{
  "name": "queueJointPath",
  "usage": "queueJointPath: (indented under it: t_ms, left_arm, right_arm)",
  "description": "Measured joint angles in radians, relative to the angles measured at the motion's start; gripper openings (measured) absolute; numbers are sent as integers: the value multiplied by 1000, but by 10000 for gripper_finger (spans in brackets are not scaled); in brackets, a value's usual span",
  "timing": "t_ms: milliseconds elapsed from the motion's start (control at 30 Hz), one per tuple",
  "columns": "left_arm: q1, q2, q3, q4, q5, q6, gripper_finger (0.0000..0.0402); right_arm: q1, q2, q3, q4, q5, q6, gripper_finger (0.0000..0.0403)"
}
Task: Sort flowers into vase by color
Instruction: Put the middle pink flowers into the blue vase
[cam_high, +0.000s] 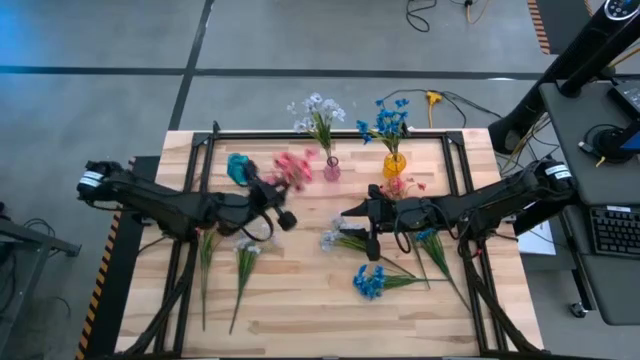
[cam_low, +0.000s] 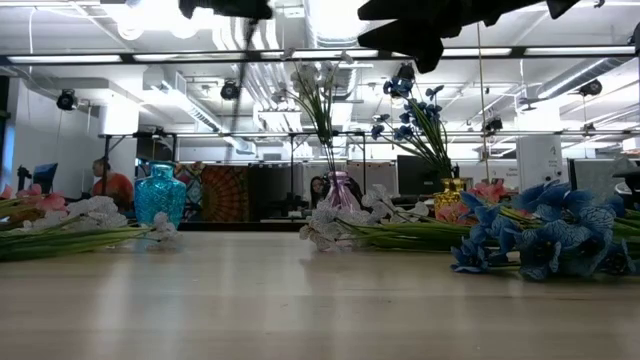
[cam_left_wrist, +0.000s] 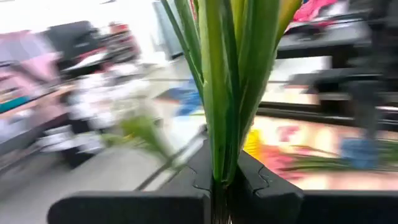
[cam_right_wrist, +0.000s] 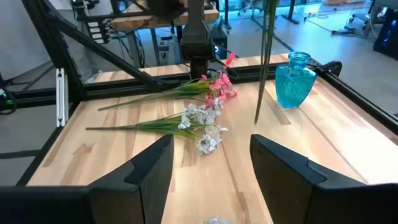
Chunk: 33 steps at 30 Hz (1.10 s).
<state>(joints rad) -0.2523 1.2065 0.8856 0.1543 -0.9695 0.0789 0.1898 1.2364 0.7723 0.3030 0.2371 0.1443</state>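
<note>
From above, the left gripper (cam_high: 268, 196) carries a pink spray (cam_high: 293, 168) between the teal vase (cam_high: 239, 168) and pink vase (cam_high: 331, 170). Its wrist view shows fingers (cam_left_wrist: 264, 183) pinching green stems (cam_left_wrist: 227, 87). The right gripper (cam_right_wrist: 210, 163), spread, waits mid-table

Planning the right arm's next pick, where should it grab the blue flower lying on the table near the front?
Grip the blue flower on its thin green stem, just behind the blossoms, coming straight down. It lies flat, the stem leafy there. The right gripper, open, hovers nearby.
</note>
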Motion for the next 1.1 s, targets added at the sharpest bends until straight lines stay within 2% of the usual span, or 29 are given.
queueJointPath:
  t_ms: [133, 200, 467, 600, 900, 1100]
  left_arm:
    - [8, -116, -33, -69, -162, -12, 0]
    - [28, -176, -55, -68, -194, 6, 0]
    - [180, -383, -159, -66, -201, -13, 0]
    - [222, -455, -186, -65, -195, -33, 0]
    - [232, -537, -164, -56, -250, 70, 0]
    - [293, -545, -167, -58, -254, 110, 0]
  right_arm:
    - [0, -9, 0, -22, 0, 15, 206]
    - [0, -9, 0, -25, 0, 12, 206]
    - [0, -7, 0, -22, 0, 10, 206]
    - [0, -7, 0, -22, 0, 17, 206]
    - [0, -6, 0, -14, 15, 30, 206]
    - [-3, -6, 0, -11, 53, 29, 206]
